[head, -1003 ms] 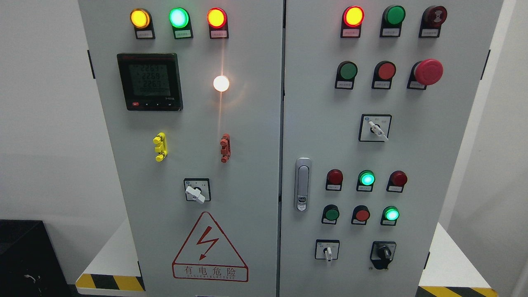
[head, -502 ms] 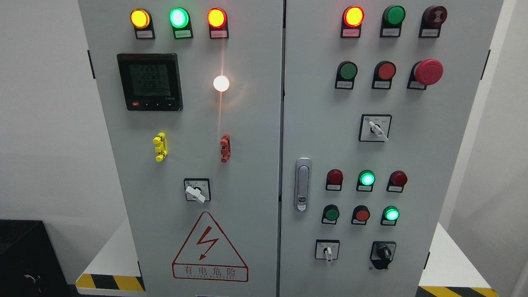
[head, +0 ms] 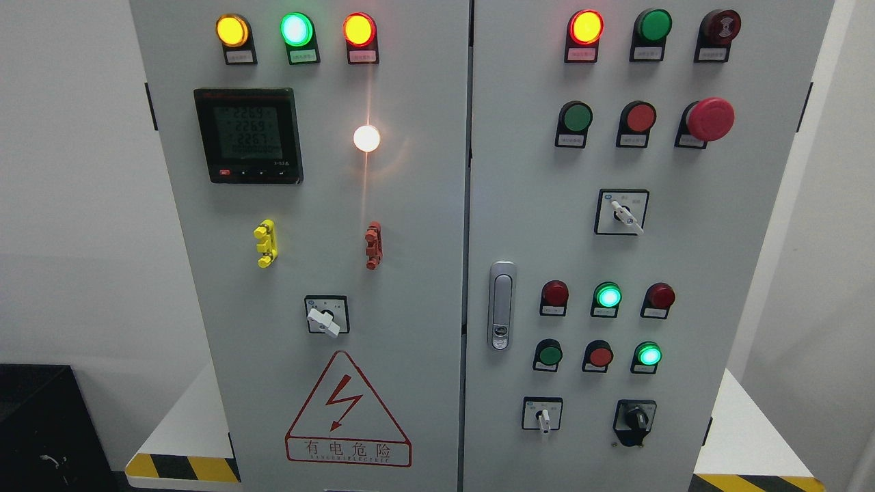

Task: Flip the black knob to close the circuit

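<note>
The black knob (head: 636,417) sits at the lower right of the right door of a grey electrical cabinet (head: 424,225). Its handle points roughly straight up. Just left of it is a white rotary switch (head: 543,415). Neither of my hands nor arms shows in the head view.
The right door carries lit and unlit indicator lamps, push buttons, a red mushroom stop button (head: 709,119), a white selector (head: 623,212) and a door latch (head: 502,305). The left door has a meter (head: 247,134), a white switch (head: 326,316) and a hazard sign (head: 347,412). A black box (head: 41,427) stands lower left.
</note>
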Controlling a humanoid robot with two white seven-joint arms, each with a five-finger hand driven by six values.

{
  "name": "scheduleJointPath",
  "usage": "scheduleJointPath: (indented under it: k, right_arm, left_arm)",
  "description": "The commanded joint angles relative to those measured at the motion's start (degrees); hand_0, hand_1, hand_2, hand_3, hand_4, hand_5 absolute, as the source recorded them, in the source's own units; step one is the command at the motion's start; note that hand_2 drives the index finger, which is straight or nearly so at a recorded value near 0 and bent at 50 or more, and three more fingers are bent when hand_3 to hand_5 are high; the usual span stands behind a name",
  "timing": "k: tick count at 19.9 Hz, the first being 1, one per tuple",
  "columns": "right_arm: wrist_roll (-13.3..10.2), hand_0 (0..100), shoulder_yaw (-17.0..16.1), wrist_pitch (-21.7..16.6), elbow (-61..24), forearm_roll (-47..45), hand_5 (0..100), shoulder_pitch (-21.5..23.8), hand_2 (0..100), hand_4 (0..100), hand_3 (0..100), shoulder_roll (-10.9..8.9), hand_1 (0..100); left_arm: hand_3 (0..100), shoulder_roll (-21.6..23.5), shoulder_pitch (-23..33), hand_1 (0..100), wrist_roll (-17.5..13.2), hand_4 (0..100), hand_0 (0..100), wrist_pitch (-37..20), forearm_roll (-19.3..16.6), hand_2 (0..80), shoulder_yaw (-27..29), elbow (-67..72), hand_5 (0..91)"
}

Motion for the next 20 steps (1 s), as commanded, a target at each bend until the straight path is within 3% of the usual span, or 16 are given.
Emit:
scheduleJointPath:
  k: [1,4,7,14,16,20]
  right_arm:
    - [-2.9,0,5.6,0.3,-17.7,0.8,0,1.9,1,11,15,-1.74,3]
    - [-6.5,0,6.8,0.1,-21.6,5.3,2,1.9,9,20,25,-1.74,3]
    - [-9.2,0,6.8,0.0,-25.3,10.6,12,1.9,15,27,32,-1.48,4]
    - [-11.7,0,5.7,-1.3,-33.7,26.3,22,3.5,31,40,48,-1.39,8]
    - [-12.6,0,4.7,-1.3,-36.8,30.6,29,4.1,37,47,54,-1.22,8]
    - [-15.4,0,3.4,-1.3,-41.7,38.1,38,4.1,47,51,57,-0.87,9]
  left_arm:
    - [0,0.0,1.3,56,0.0,0,12,0.0,0.1,0.0,0.0,-1.8,0.0]
    - [0,0.0,1.3,56,0.0,0,12,0.0,0.1,0.0,0.0,-1.8,0.0]
    - [0,0.0,1.3,56,0.0,0,12,0.0,0.1,0.0,0.0,-1.8,0.0]
    - [0,0.0,1.3,56,0.0,0,12,0.0,0.1,0.0,0.0,-1.7,0.0]
    - [0,0.0,1.3,56,0.0,0,12,0.0,0.1,0.0,0.0,-1.8,0.0]
    - [0,0.0,1.3,56,0.0,0,12,0.0,0.1,0.0,0.0,-1.8,0.0]
